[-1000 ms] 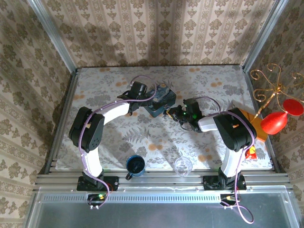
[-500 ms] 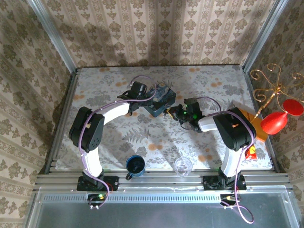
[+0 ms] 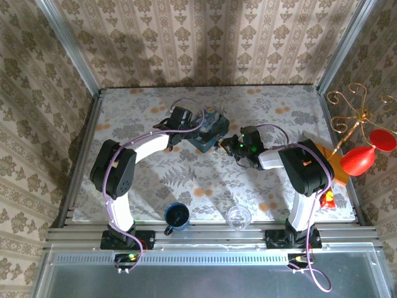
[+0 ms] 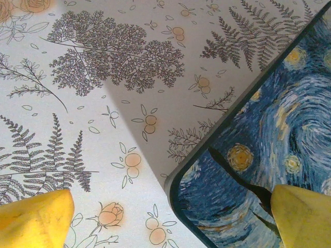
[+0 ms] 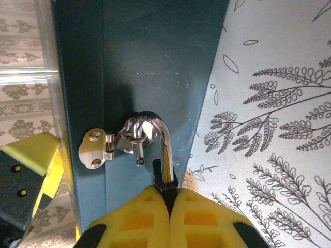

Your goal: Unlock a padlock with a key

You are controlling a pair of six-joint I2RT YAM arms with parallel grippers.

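Against the frame of a second ago, the right end effector [image 3: 231, 145] has shifted slightly left, closer to the blue tin [image 3: 214, 129]. The left arm and the tin are unchanged on the bench [image 3: 273, 105].

The right wrist view supplies detail the overhead view lacks. The yellow pads are pressed together on the padlock [image 5: 164, 147], whose body is mostly hidden between them. Its silver shackle rises from the seam and hooks through the hasp [image 5: 98, 148] on the tin's dark side wall.

In the left wrist view, the left end effector [image 4: 170, 217] is spread wide. One fingertip [image 4: 302, 214] lies over the starry lid, the other over the bench beside the tin's corner.
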